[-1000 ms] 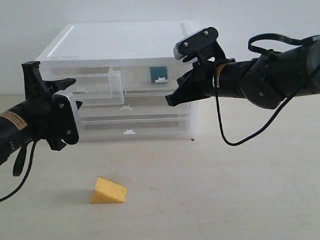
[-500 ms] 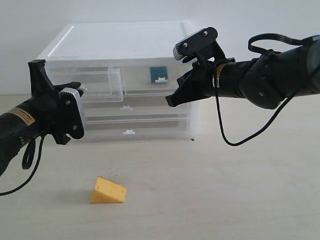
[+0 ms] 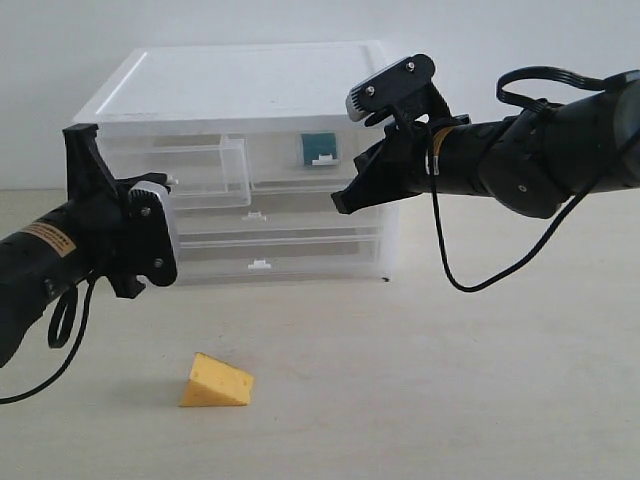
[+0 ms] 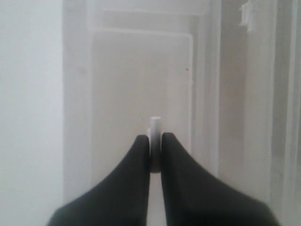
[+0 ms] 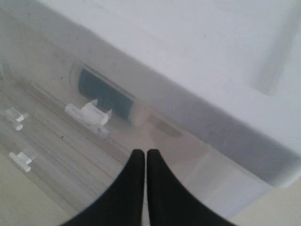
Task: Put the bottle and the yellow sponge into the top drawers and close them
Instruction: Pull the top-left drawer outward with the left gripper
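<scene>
Lying nearest the front edge of the worktop [image 3: 450, 380], left of its middle, the yellow sponge [image 3: 217, 381] sits untouched with bare surface all round it. It is well apart from both arms.

Above and beyond it, the left gripper [image 4: 155, 139] has changed most. A second ago it hung further out with its fingers spread. It has since moved in toward the cabinet [image 3: 250, 80] and shut. The left wrist view shows its two black fingers clamped on the small white tab handle [image 4: 155, 123] of the top-left drawer [image 3: 200, 165]. That drawer stands partly pulled out from the cabinet front, about as far as it did a second ago, so the grip is fresh and no pull shows yet.

Further back, on the other side, the right gripper [image 3: 342, 203] hovers with its fingers pressed together and nothing between them. It is just in front of the top-right drawer [image 3: 280, 165] and has not shifted over the last second. That drawer looks pushed in, and the bottle [image 3: 319, 148] shows through its translucent front, lying inside just behind the handle.

Judged from this, the bottle half of the job looks done. With the handle now held, the likely next step is to draw the top-left drawer out far enough to take the sponge. The sponge must then be picked up, dropped in and the drawer shut.
</scene>
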